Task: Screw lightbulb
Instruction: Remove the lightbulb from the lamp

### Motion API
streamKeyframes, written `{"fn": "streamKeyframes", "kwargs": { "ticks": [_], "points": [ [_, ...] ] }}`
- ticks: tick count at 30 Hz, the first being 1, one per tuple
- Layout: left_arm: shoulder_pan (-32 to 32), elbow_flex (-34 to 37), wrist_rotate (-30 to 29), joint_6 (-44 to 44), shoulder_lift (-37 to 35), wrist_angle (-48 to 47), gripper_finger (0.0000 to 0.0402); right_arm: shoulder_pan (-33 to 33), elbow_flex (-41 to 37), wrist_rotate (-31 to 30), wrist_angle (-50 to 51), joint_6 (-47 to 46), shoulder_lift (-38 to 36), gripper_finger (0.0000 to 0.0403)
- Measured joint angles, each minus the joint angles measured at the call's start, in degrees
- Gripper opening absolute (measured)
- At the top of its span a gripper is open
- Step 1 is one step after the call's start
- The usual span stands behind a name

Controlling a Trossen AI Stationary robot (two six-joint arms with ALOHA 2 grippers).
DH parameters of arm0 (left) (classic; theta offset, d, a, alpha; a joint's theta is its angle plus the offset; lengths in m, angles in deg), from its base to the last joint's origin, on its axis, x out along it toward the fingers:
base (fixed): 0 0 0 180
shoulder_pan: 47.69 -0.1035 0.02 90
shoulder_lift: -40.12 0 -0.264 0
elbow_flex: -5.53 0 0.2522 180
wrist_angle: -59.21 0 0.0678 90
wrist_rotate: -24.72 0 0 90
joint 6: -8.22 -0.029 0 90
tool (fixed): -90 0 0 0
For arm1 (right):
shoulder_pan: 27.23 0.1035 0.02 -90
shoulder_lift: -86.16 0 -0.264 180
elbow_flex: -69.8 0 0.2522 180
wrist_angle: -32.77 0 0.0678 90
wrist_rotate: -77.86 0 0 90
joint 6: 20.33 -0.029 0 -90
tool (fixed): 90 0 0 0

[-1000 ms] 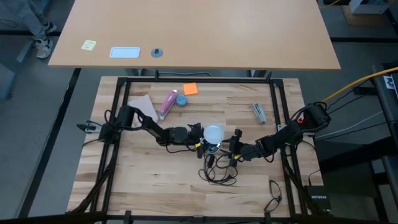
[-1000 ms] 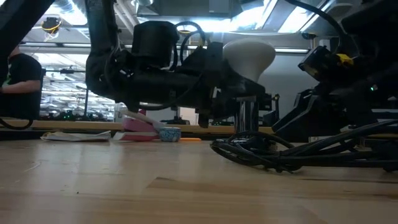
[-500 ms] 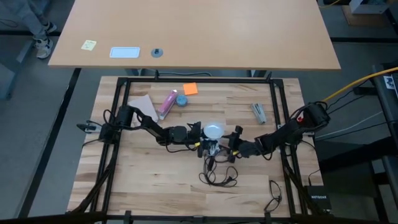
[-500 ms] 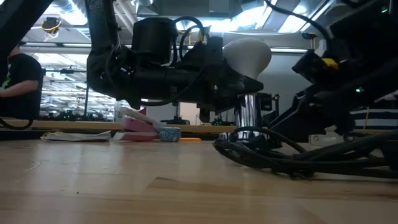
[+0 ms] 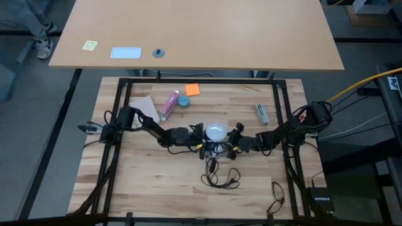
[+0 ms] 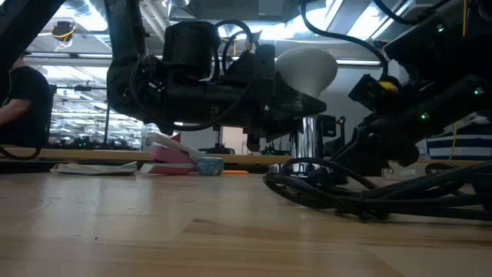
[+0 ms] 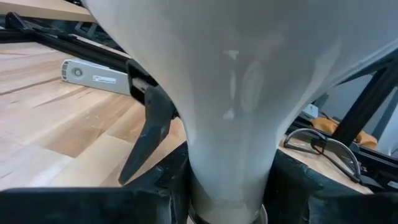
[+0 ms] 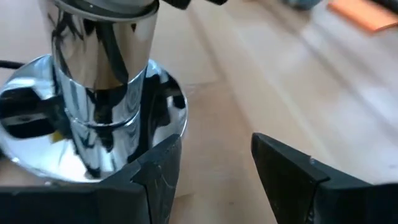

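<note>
The frosted white lightbulb (image 5: 217, 131) stands upright with its neck in the socket post of the shiny silver lamp base (image 8: 99, 106), near the table's middle. My left gripper (image 5: 211, 139) comes in from the table's left and is shut on the bulb. My right gripper (image 5: 234, 143) reaches in from the right and stands open beside the base's disc (image 8: 168, 106), with bare wood between its fingers; whether a finger touches the disc I cannot tell. The base's black cord (image 5: 220, 174) lies coiled on the near side. My left gripper pinches the lightbulb's narrow neck (image 7: 230, 168) between its two fingers (image 7: 171, 186), just above the socket. The fingers come level from the table's left. The bulb stands upright, globe up, its lower end in the lamp base's post (image 6: 307, 146).
At the back of the table lie a pink object (image 5: 169, 103), a small blue round object (image 5: 183, 100), an orange note (image 5: 192, 90), a sheet of paper (image 5: 143, 103) and a grey tool (image 5: 261, 113). A black frame rail (image 5: 201, 80) borders the wood.
My left gripper has shut on the bulb's neck. My right gripper has moved toward the far edge and closer to the lamp base, staying open. The cord has shifted a little on the table.
</note>
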Motion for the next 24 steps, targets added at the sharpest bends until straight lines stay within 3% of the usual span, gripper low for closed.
{"fn": "streamKeyframes", "kwargs": {
  "ticks": [15,24],
  "points": [
    [0.0,0.0,-0.4,-2.2,0.0,-0.2,0.0141,0.3,0.0,15.8,0.5,-9.6,0.0,0.0209],
    [-0.2,0.1,-1.7,-3.0,0.0,-0.4,0.014,0.3,5.7,16.1,1.6,-6.8,0.0,0.0209]
  ]
}}
